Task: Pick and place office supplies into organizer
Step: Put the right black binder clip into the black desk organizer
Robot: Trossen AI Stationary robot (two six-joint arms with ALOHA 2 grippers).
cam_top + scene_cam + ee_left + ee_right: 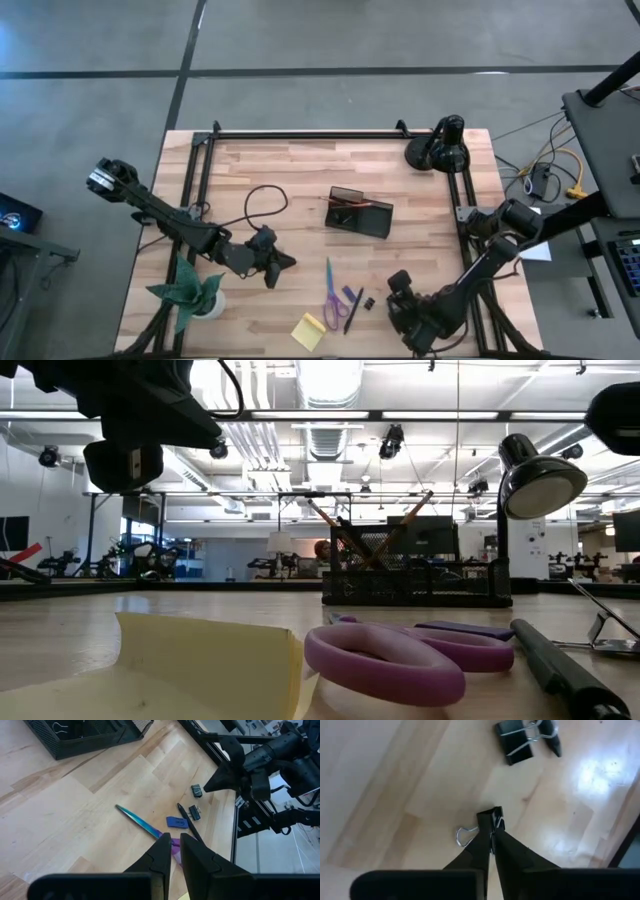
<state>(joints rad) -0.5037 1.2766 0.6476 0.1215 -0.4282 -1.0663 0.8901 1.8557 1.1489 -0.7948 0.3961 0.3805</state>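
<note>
The mesh organizer [358,212] stands at the table's middle. Well away from it, near the scissors [331,293], the right gripper [492,836] is clenched on a binder clip [492,816]. The left gripper [171,851], farther off, is closed and empty.

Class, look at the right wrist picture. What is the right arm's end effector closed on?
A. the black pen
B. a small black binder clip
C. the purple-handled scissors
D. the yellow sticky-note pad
B. In the right wrist view the right end effector has its dark fingers pinched shut on a small black binder clip on the wooden table, with the clip's wire loop sticking out beside them; a second clip lies loose farther off.
</note>
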